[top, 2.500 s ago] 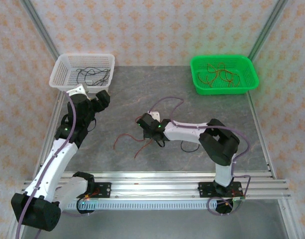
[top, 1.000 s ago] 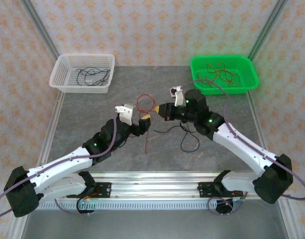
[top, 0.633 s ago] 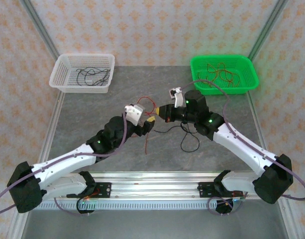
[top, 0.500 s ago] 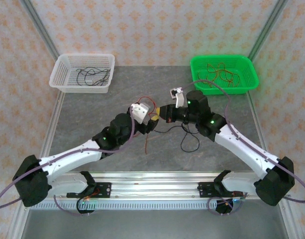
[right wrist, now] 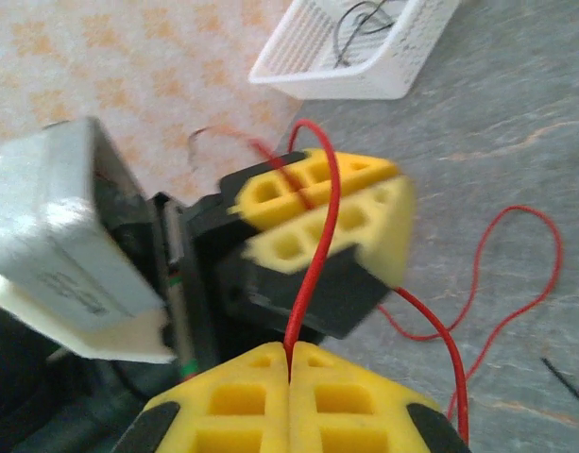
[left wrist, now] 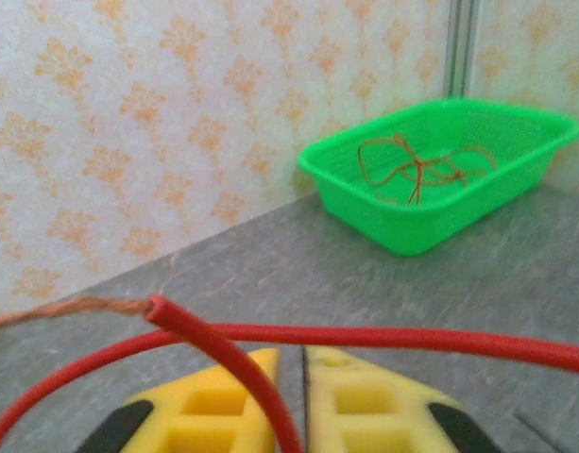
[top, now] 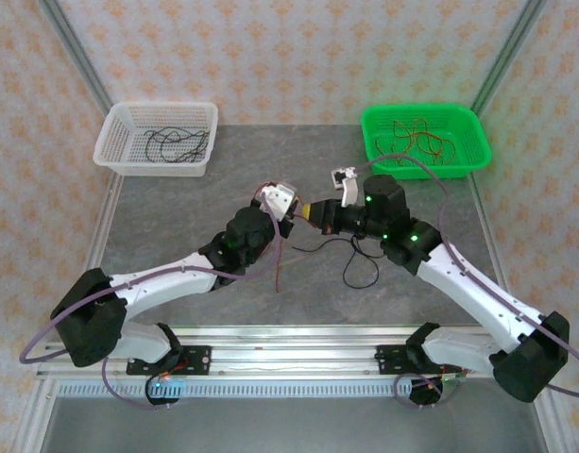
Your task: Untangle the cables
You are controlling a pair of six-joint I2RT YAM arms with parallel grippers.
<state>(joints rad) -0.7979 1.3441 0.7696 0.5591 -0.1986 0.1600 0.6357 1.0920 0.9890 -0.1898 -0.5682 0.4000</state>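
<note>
Grasp nearly done: I have left gripper (left wrist: 303, 357) closing and right gripper (right wrist: 291, 357) clamped on thin red wire (left wrist: 365, 335); pulling it from thin black wire (top: 347, 274) remains.

A thin red wire (right wrist: 313, 274) is held pinched and raised at frame centre; a black wire (top: 346, 280) is seen looped just right.

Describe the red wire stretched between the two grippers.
The thin red plastic-coated wire runs in a slight curve between two pairs of yellow foam fingers. It is pinched in the right gripper and the left gripper is closing on it. One cut end shows bare copper strands just above the left fingers. Beyond the grips, its slack trails down in loops onto the grey stone-patterned table.
</note>
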